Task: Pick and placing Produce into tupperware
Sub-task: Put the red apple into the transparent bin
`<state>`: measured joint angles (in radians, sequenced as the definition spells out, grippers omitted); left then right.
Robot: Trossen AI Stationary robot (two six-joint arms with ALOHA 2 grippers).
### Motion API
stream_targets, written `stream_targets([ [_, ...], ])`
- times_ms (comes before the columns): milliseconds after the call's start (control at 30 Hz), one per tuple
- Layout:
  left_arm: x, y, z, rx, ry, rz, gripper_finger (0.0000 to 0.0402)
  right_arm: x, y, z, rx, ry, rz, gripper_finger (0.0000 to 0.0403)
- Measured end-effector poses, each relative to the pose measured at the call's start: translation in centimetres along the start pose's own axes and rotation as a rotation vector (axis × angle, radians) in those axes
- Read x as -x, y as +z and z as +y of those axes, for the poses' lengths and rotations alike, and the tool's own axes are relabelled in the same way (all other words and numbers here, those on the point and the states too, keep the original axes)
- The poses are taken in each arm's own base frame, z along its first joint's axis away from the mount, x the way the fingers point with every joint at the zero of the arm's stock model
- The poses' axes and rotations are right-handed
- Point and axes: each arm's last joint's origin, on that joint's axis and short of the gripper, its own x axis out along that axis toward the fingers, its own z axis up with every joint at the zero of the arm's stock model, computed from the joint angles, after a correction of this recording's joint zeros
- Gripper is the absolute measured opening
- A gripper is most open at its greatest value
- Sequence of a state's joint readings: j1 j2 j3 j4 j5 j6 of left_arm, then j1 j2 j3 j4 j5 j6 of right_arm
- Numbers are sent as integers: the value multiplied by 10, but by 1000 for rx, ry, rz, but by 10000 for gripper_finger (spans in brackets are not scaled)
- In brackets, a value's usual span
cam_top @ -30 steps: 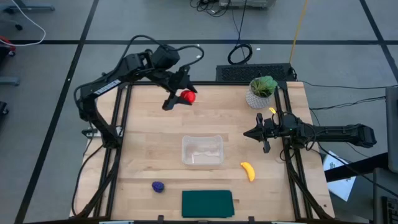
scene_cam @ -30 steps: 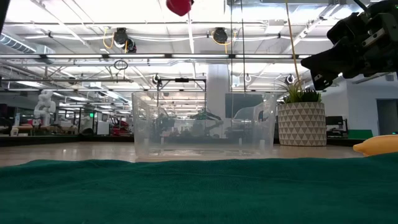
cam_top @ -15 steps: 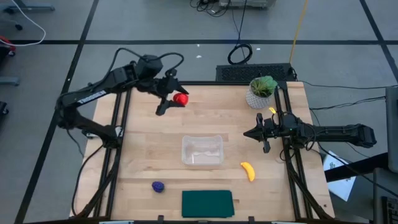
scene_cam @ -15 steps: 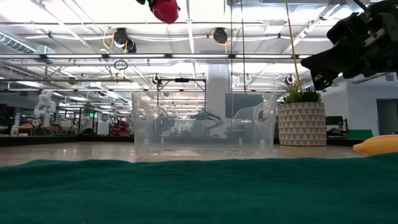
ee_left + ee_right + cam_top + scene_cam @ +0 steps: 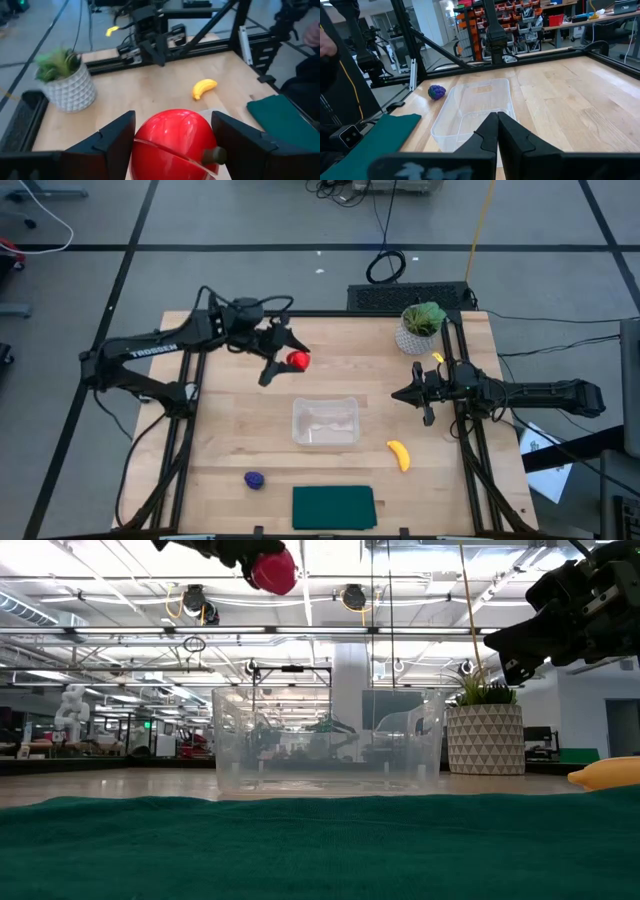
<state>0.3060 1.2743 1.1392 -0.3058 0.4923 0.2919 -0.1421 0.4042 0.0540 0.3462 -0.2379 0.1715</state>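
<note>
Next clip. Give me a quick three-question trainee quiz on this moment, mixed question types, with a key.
1. True or false: the left gripper holds the red round piece clear of the table.
2. What lies inside the tupperware? A) banana B) purple lump C) nothing
3. Which gripper is shut with nothing in it?

Key: 1 true. 2 C; the banana and purple lump lie on the table. 3 the right gripper.

low view chops the banana (image 5: 606, 773) off at the edge, and the purple lump doesn't show there, green mat (image 5: 300, 845) fills the front. left wrist view hides the red piece's (image 5: 175, 136) underside, and the person's sleeve (image 5: 314, 35) is a cut-off blur.
</note>
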Motion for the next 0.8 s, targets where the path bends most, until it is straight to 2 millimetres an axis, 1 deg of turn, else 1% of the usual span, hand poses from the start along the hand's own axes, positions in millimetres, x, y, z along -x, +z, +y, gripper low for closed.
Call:
stream_targets([
  [200,-11,-1,-17,-78,-40,-2,253,0,0,0,0,0,0,0],
  [300,-8,1,-23,-104,-45,-8,253,0,0,0,0,0,0,0],
  [500,-1,-3,-26,-106,-5,0,253,0,0,0,0,0,0,0],
  [633,0,-8,-29,-99,-7,-10,253,0,0,0,0,0,1,0],
  [800,-4,-24,-35,-89,-18,-23,253,0,0,0,0,0,0,0],
])
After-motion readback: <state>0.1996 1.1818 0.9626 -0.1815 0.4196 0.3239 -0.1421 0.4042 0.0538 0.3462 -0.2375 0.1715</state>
